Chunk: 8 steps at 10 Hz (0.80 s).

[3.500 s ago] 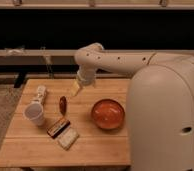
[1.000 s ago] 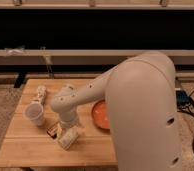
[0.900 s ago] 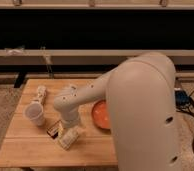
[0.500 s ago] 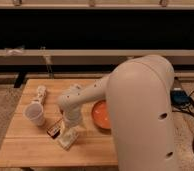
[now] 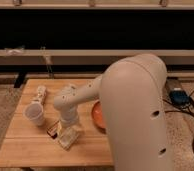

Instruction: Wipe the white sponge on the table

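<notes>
The white sponge [image 5: 68, 138] lies flat near the front middle of the light wooden table [image 5: 25, 150]. My gripper [image 5: 68, 128] points straight down at the end of the cream arm and sits on the sponge's top, covering its far edge. The arm's large shell fills the right half of the view and hides the table's right side.
A dark brown bar [image 5: 52, 129] lies just left of the sponge. A white paper cup [image 5: 35, 114] stands further left. A pale small object [image 5: 41, 92] lies at the back left. An orange bowl [image 5: 97, 115] shows partly behind the arm, right of the gripper.
The arm has swung down from the table's back to the sponge. Over the last second the gripper has shifted slightly to the right and stayed low on the sponge.
</notes>
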{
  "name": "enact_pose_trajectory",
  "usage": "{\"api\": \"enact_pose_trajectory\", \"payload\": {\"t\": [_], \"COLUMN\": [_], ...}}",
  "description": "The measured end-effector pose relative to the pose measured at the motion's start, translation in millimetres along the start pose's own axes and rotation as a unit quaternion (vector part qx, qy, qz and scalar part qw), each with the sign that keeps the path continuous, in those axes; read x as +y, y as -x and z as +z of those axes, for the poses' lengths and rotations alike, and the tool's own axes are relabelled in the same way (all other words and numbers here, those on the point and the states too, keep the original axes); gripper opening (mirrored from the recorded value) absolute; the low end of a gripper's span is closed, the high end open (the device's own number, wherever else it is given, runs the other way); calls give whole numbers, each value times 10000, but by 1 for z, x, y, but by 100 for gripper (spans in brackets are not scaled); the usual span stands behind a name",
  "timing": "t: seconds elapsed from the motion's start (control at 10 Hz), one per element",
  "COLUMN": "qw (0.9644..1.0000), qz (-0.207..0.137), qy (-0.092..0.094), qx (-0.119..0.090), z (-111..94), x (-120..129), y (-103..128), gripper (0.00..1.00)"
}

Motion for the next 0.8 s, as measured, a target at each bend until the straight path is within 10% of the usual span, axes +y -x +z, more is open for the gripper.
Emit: {"api": "enact_pose_trajectory", "payload": {"t": [0.6,0.8], "qw": [9999,9999], "qz": [-32,-19], "qy": [-147,-160], "qx": [8,25], "z": [10,12], "x": [2,2], "y": [5,7], "gripper": [80,66]}}
